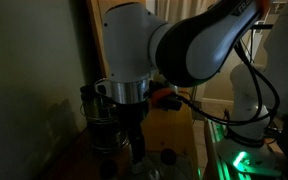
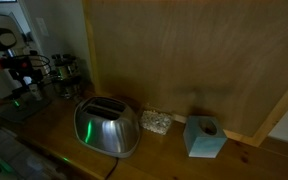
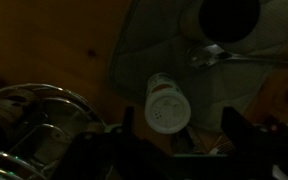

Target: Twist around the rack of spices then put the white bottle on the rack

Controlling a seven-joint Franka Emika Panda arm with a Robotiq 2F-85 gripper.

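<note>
In the wrist view the white bottle (image 3: 167, 103) shows its white cap end, lying between and just beyond my fingertips. My gripper (image 3: 179, 138) is open, one dark finger on each side of the bottle, not touching it. The rack of spices (image 3: 29, 122), shiny silver wire with jars, is at the lower left beside the gripper. It also shows in both exterior views (image 1: 96, 108) (image 2: 60, 72), close to my downward-pointing gripper (image 1: 126, 128). The scene is very dark.
A dark round object (image 3: 230, 18) and a spoon-like metal piece (image 3: 216, 52) lie beyond the bottle. A shiny silver toaster (image 2: 106, 128), a small pale item (image 2: 156, 122) and a teal box (image 2: 204, 137) stand on the wooden counter along the wall.
</note>
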